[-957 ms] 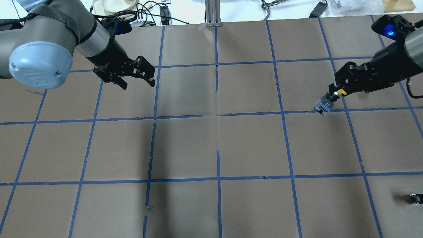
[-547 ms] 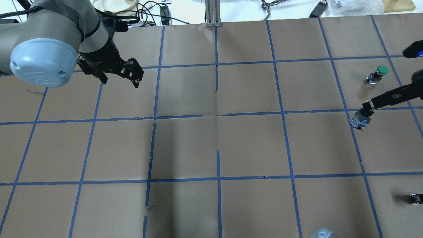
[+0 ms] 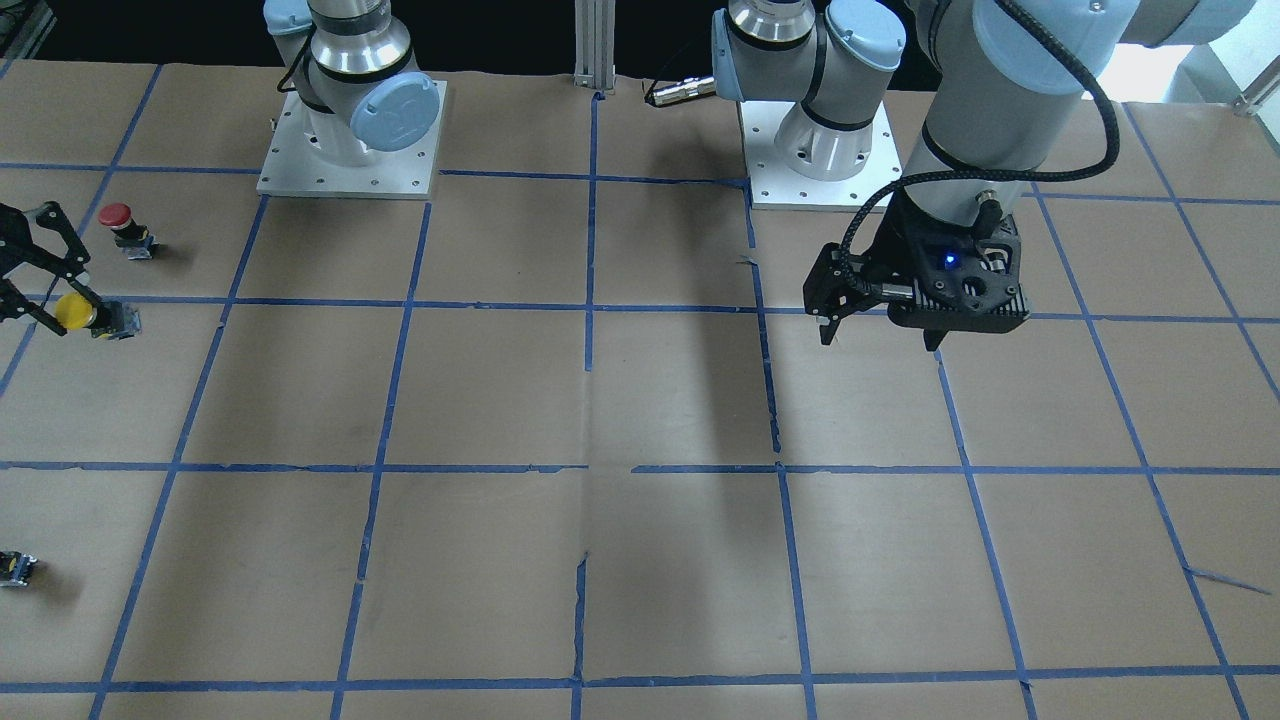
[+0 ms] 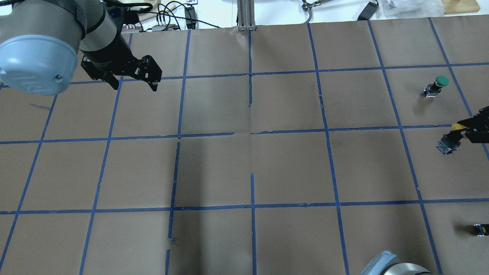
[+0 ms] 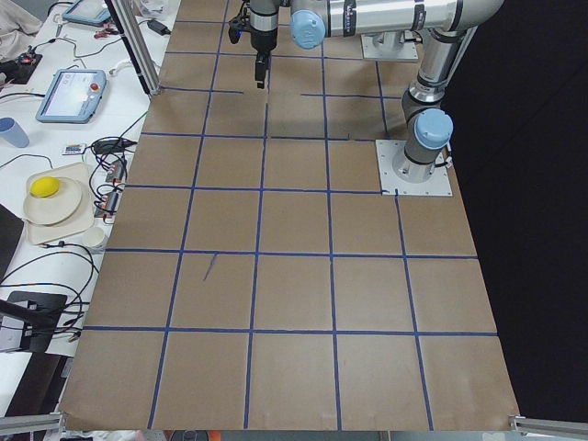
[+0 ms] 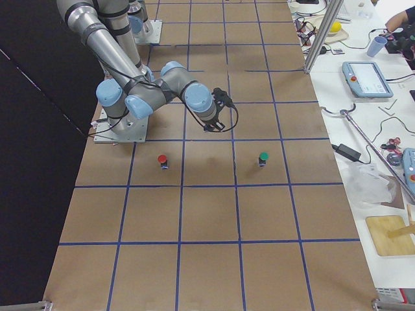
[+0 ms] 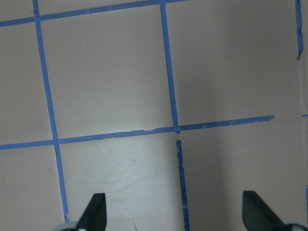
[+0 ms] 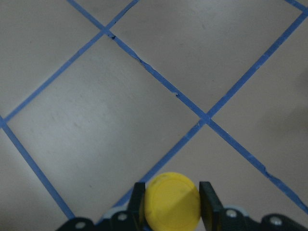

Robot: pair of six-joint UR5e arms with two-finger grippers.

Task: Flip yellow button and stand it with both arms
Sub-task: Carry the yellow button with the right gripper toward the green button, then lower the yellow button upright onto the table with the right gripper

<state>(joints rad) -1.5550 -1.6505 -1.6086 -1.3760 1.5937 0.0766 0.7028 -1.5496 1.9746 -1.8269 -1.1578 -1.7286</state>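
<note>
Two black two-finger end effectors are seen over a bench (image 4: 290, 168) that is covered in brown paper and divided into squares by blue tape lines. The right end effector (image 8: 173, 207) is clenched on the yellow button (image 8: 172, 199), a small push-button switch with a round yellow mushroom cap, a black neck and a blocky grey-black base. In the right wrist-mounted view the cap is turned toward the camera and is pinched at its rim between the two black fingers (image 8: 208, 206). In the overhead view the switch is found at the far right of the bench, close to a tape line. Its base is tilted and points away from the wrist, beyond the fingertips. The base is held clear of the paper.

The left end effector (image 4: 134, 84) is released. Its fingers are spread wide, and only paper and tape are seen between the tips in the left wrist-mounted view. It is held over the far left of the bench, well apart from the switch.

A red-capped push button (image 3: 118, 220) is seen standing near the held switch in the front-facing view. A green-capped push button (image 4: 438, 84) stands in the next square in the overhead view. A small black switch block (image 4: 479, 229) lies by the right edge, well apart from both.
</note>
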